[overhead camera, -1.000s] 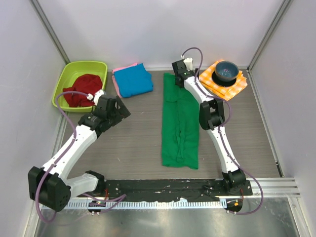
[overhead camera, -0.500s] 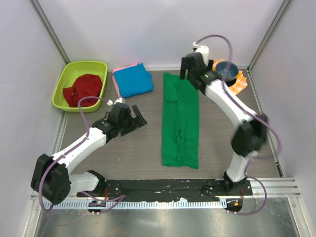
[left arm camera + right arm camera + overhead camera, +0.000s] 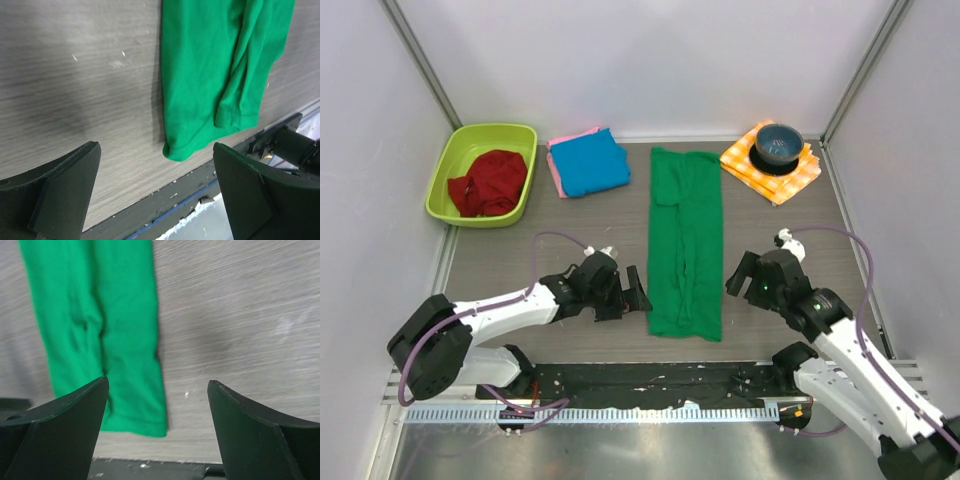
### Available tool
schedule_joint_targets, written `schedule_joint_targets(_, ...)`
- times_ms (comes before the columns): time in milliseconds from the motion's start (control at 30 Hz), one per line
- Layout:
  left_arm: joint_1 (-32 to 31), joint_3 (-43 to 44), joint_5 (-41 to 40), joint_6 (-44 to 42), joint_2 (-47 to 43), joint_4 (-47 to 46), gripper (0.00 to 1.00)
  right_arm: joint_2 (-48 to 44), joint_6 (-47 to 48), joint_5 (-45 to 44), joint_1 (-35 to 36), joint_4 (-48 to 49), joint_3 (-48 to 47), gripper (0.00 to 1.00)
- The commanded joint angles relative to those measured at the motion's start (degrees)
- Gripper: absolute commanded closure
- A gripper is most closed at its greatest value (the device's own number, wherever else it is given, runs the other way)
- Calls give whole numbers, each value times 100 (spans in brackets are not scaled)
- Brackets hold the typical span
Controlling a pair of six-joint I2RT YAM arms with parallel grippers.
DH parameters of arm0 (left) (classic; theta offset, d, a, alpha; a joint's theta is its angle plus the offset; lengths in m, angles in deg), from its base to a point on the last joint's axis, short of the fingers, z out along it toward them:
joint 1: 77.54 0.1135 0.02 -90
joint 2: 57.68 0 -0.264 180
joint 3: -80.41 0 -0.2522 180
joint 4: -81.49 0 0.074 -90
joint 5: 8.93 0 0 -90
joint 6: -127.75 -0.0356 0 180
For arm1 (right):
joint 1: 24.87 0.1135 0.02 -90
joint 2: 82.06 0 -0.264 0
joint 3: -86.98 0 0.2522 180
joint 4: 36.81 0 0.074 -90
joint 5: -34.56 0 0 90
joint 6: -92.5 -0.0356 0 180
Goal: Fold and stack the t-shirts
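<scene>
Grey wood-grain table (image 3: pixel 570 230) carries the green t-shirt (image 3: pixel 685 240), folded into a long narrow strip and lying flat. Left gripper (image 3: pixel 637 291) sits low just left of the strip's near end, jaws spread wide, holding nothing. Right gripper (image 3: pixel 739 273) sits just right of that same end, likewise released and empty. Blue t-shirt (image 3: pixel 590 165) lies folded left of the strip's far end, over what appears to be a pink one (image 3: pixel 553 170); only its edge shows.

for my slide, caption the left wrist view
Open left hand facing the near corner of the green t-shirt
</scene>
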Motion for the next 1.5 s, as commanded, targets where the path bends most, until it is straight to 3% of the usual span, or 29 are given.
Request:
schedule_joint_targets(0, -281, -233, 408, 423, 81, -964, 0, -964, -915, 909, 42, -450, 154, 14)
schedule_joint_targets(200, -448, -655, 707, 872, 590, -2001, 4, -1439, -1258, 1718, 42, -627, 637, 16)
schedule_joint_targets(400, -518, -708, 778, 1030, 1109, -2337, 7, -1896, -1452, 2026, 42, -934, 1094, 17)
schedule_joint_targets(933, -518, -734, 1086, 1179, 1708, -2592, 20, -1168, -1690, 2764, 50, 330, 2017, 20)
schedule_joint_targets(1067, -518, -892, 1112, 1223, 1559, -2627, 29, -966, -1786, 2773, 85, 638, 2140, 22)
schedule_joint_targets(1233, -518, -998, 1059, 1241, 1453, -2645, 44, -834, -1935, 2843, 156, 1007, 2421, 33)
schedule_joint_targets(1467, -518, -1042, 1138, 1267, 1725, -2970, 53, -535, -2041, 2677, 375, 1411, 2527, 40)
